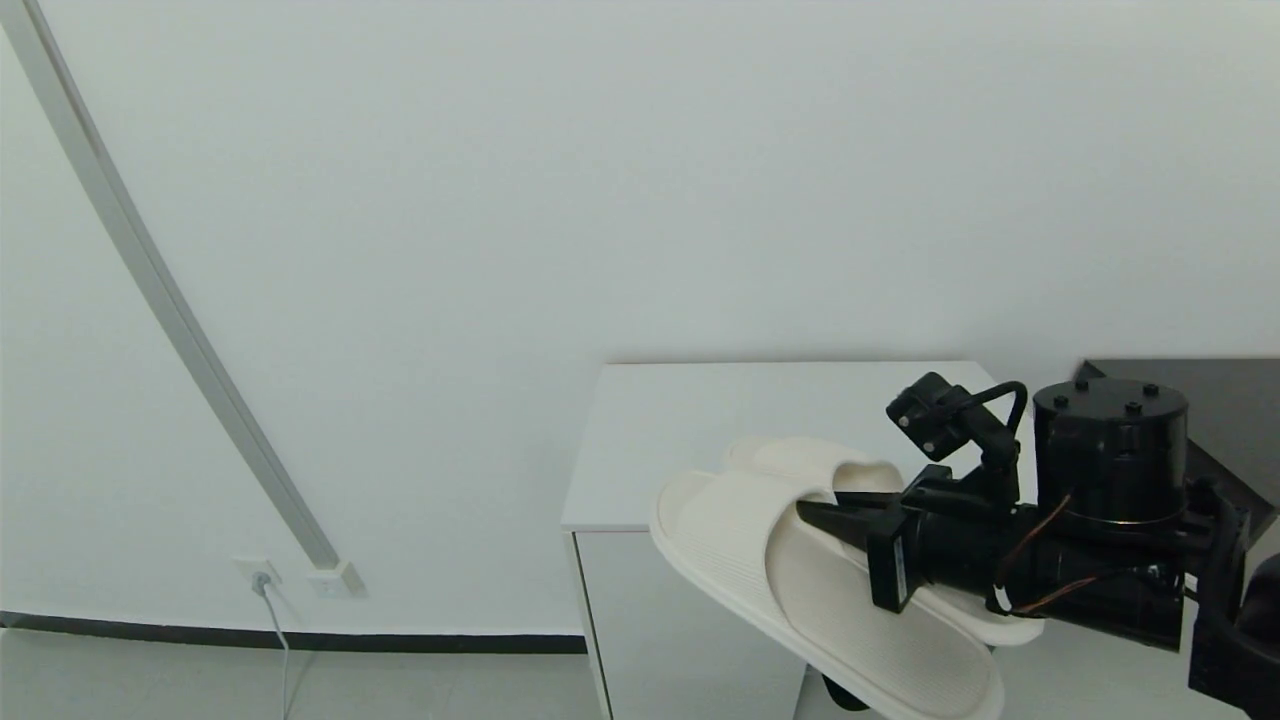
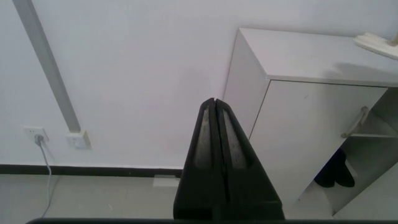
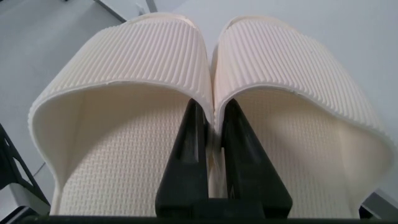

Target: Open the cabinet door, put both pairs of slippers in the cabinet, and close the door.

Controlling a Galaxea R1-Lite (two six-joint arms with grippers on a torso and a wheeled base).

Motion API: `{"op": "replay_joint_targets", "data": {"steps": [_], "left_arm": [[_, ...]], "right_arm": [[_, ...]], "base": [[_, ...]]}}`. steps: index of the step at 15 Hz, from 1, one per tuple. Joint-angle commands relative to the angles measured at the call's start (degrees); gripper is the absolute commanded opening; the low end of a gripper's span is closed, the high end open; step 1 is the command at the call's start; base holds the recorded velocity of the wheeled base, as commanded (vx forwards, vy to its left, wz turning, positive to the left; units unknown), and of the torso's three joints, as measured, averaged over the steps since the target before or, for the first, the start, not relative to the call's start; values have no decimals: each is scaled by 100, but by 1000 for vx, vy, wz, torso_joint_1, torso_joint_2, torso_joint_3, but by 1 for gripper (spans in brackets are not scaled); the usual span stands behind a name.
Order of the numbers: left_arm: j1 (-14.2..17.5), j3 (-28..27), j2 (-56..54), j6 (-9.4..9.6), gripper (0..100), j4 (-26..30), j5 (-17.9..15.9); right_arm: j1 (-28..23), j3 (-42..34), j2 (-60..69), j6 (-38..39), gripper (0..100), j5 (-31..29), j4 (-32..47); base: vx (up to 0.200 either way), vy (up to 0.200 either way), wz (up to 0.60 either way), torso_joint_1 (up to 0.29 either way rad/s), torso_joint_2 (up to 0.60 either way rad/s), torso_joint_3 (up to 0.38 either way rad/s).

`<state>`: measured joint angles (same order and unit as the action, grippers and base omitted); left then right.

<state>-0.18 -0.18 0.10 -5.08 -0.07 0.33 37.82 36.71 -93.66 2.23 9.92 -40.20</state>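
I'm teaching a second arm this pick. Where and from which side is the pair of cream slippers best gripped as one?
Pinch the two touching inner walls of the cream slippers, coming in from the heel end, one finger inside each opening. They lie side by side, uppers arched open, as the right gripper holds them.

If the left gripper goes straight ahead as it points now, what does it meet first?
Most likely the white wall, just beside the cabinet; depth is unclear, so the left gripper might graze its side instead.

Plain indoor room: white wall (image 1: 500, 200), wall socket (image 1: 258, 573), white cabinet (image 1: 700, 430).
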Motion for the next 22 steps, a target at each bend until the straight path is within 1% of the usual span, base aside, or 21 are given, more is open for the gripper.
{"op": "replay_joint_targets", "data": {"steps": [1,3,6,16,18,20,22], "left_arm": [[1,1,8,-10,0,-1,2],[1,1,8,-10,0,-1,2],[1,1,8,-1,0,-1,-7],[1,1,8,-1,0,-10,-15],[1,1,8,-1,0,-1,-7],[1,1,8,-1,0,-1,-7],[1,1,8,-1,0,-1,-7]], "right_arm": [[59,30,-109,-3,0,-26,-31],[86,30,-117,-3,0,-157,-23],[138,30,-117,-3,0,-184,-23],[156,-14,-135,-3,0,-193,-23],[156,-6,-179,-3,0,-210,-23],[165,30,-320,5,0,-456,-40],[218,38,-363,32,0,-500,-40]], "base": [[0,0,0,0,0,0],[0,0,0,0,0,0],[0,0,0,0,0,0],[-200,0,0,0,1,0],[0,0,0,0,0,0],[0,0,0,0,0,0],[0,0,0,0,0,0]]}}
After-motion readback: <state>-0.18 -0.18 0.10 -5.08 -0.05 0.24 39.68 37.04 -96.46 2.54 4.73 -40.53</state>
